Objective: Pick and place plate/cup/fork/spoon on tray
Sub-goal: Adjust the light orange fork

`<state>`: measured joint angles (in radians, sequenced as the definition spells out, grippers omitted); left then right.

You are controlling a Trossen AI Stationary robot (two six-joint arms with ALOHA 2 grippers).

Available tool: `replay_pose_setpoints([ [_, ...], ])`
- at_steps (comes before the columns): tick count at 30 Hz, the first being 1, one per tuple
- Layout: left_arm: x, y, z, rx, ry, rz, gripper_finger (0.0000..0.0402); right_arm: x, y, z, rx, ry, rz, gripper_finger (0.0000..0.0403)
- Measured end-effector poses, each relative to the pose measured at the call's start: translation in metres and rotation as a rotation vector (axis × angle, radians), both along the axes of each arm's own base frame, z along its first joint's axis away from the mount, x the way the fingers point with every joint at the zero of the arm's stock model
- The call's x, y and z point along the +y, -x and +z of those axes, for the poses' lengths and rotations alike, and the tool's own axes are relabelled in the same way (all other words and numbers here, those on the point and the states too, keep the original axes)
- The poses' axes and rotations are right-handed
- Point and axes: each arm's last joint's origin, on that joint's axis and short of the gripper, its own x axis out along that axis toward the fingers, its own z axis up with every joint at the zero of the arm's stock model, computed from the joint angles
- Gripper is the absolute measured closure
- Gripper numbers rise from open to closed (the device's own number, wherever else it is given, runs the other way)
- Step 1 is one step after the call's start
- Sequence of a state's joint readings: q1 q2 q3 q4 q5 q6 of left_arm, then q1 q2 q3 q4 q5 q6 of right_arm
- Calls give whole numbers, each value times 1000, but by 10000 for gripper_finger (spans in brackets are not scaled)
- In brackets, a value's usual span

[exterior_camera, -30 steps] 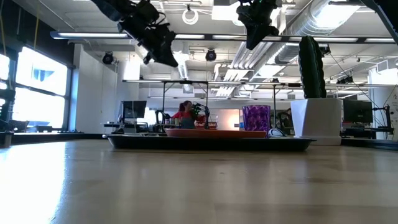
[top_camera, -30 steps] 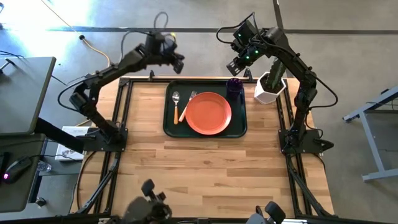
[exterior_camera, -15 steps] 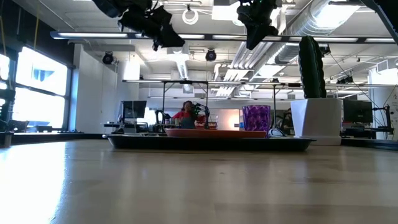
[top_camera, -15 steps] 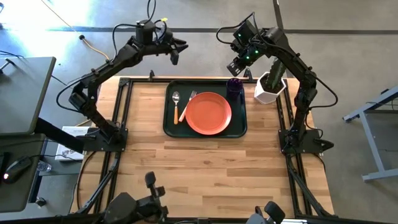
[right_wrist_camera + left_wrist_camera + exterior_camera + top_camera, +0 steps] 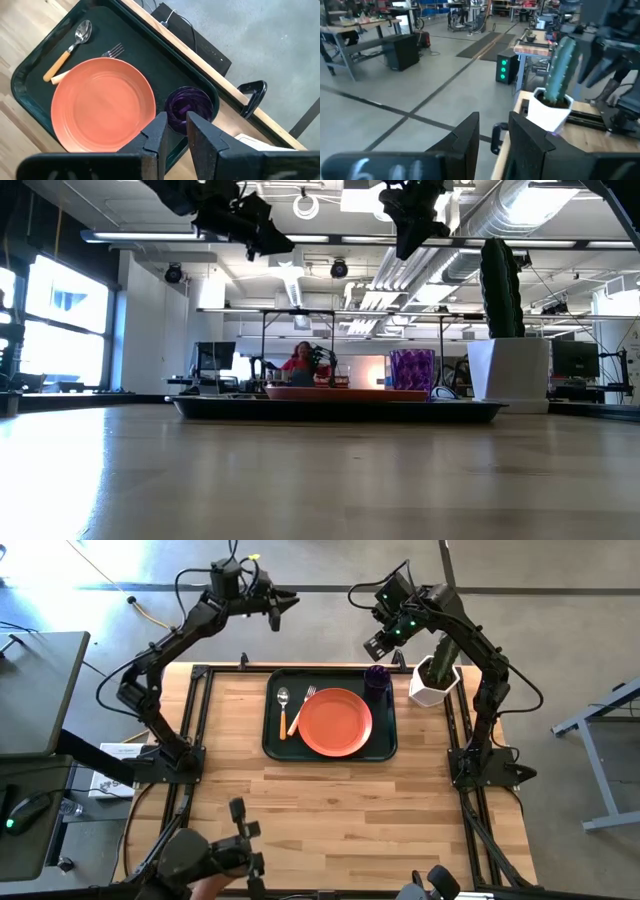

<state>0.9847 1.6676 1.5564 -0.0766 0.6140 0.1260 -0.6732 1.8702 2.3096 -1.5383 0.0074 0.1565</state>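
Note:
The dark green tray (image 5: 273, 740) lies at the far middle of the table. On it lie the orange plate (image 5: 335, 721), the spoon (image 5: 283, 700), the fork (image 5: 303, 705) and the purple cup (image 5: 377, 680). The plate's rim hides the middle of the fork (image 5: 114, 50). My right gripper (image 5: 385, 648) is part open and empty, up in the air over the cup (image 5: 189, 107). My left gripper (image 5: 285, 602) is part open and empty, high beyond the table's far edge, beyond the left part of the tray. It points level toward the right.
A white planter with a green cactus (image 5: 435, 680) stands just right of the tray, close beside my right arm; it also shows in the left wrist view (image 5: 550, 107). A black clamp (image 5: 252, 95) sits on the far table edge. Bare wood lies nearer than the tray.
My left gripper has gone up and toward the far edge, away from the tray, past the table's edge, and has turned level.

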Motion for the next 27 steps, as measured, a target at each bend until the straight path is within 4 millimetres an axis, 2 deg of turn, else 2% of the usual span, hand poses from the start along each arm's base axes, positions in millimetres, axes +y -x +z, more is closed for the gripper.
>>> replay_pose_setpoints([
  [4,13,-7,8,-2,-11,2,308,0,0,0,-2,-2,-5,339],
  [7,23,-13,0,50,12,-7,308,0,0,0,-7,-9,-23,339],
  [13,34,-23,-40,197,84,-102,308,0,0,0,-6,-7,-19,339],
  [19,34,-34,-83,330,205,-211,308,0,0,0,-6,-7,-17,339],
  [27,27,-66,-130,504,287,-181,308,0,0,0,-6,-6,-17,339],
])
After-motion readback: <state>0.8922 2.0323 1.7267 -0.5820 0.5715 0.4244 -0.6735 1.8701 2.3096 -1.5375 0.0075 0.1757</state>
